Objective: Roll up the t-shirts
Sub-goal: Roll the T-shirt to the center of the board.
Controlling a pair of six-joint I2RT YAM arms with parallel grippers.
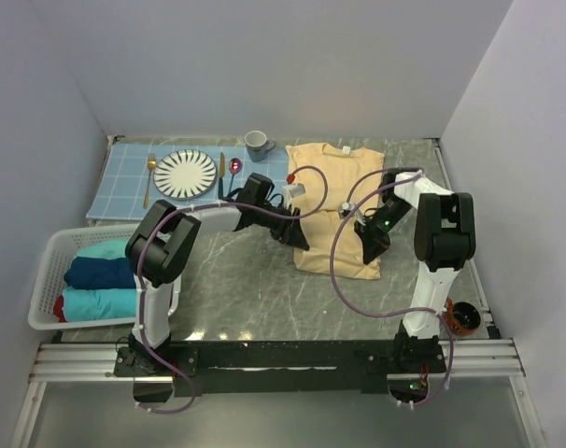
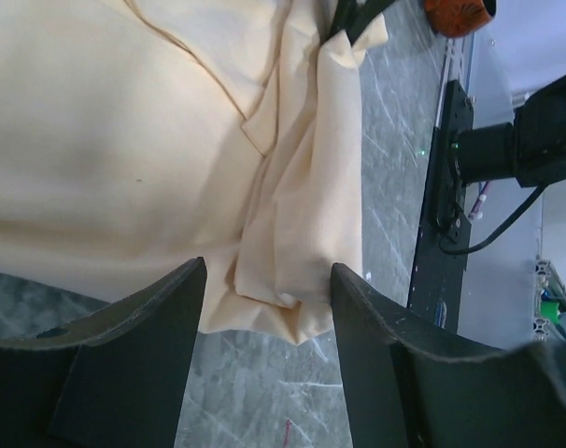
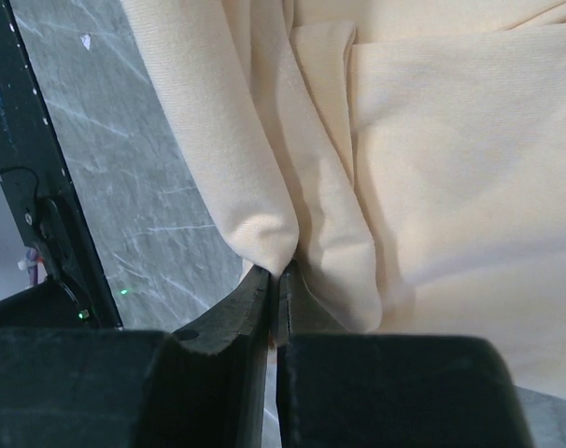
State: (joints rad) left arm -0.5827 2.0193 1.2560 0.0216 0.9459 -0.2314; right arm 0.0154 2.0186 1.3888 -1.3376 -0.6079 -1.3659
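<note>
Left fingers (image 2: 162,317) stand released, with the bunched near-left corner of the pale yellow t-shirt (image 1: 358,173) between them. Right fingers (image 3: 246,303) are clenched on a fold at its near-right edge. Both arms and their purple cables (image 1: 339,271) cross over the cloth. A grey mug (image 1: 258,143) stands near the collar end, on a blue grid placemat (image 1: 124,191) with a striped plate (image 1: 185,173) and cutlery. Well apart on the left, a white basket (image 1: 49,257) holds teal and navy t-shirts (image 1: 101,273). The yellow shirt lies right of centre on the marbled desk (image 1: 255,289), collar toward the far wall, hem toward the arm bases, long axis running near to far.
</note>
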